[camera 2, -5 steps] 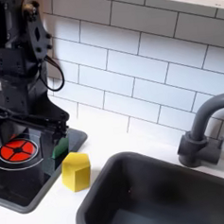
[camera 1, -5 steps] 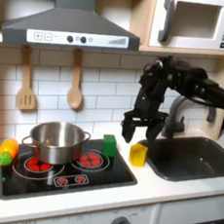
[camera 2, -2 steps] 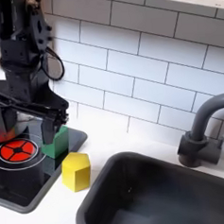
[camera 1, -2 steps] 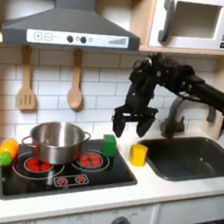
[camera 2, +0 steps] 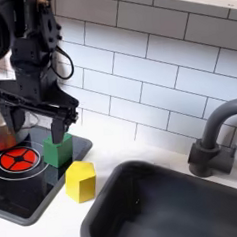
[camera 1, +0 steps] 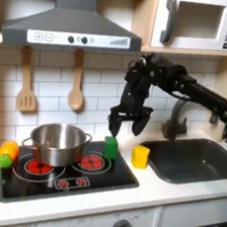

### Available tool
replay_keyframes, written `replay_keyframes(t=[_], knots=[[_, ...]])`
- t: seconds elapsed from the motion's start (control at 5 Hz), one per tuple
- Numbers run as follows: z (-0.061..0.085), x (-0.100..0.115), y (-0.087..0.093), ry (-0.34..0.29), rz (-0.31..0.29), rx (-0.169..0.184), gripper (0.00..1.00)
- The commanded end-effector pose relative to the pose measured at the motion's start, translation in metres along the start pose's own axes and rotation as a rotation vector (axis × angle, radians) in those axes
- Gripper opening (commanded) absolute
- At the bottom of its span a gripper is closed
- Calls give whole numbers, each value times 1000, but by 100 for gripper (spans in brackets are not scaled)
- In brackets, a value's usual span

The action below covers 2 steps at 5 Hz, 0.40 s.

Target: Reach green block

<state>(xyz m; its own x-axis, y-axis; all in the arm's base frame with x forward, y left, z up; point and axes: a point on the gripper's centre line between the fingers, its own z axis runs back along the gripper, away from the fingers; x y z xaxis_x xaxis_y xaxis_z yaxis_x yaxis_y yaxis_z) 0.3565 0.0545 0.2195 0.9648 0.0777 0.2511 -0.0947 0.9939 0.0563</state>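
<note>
The green block stands upright at the back right corner of the black toy stove. My gripper hangs open just above it, fingers pointing down, with nothing between them. In the second exterior view the block sits below the finger nearer the second exterior view's right. No gap shows between the fingertips and the block's top in either exterior view. The yellow block rests on the white counter beside the stove, toward the sink.
A steel pot stands on the stove's left burner, with a green and orange toy vegetable at the stove's left edge. The sink and faucet lie to the right. Tiled wall is close behind.
My gripper has swung left in the first exterior view, from above the yellow block to above the green block, staying open. The blocks have not moved.
</note>
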Motion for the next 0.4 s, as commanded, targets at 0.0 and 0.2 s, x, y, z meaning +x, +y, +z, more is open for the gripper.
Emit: replay_keyframes(t=[0.0,0.2], knots=[[-9,15,-2,2,14,-2,100],[-14,20,-3,5,26,3,100]])
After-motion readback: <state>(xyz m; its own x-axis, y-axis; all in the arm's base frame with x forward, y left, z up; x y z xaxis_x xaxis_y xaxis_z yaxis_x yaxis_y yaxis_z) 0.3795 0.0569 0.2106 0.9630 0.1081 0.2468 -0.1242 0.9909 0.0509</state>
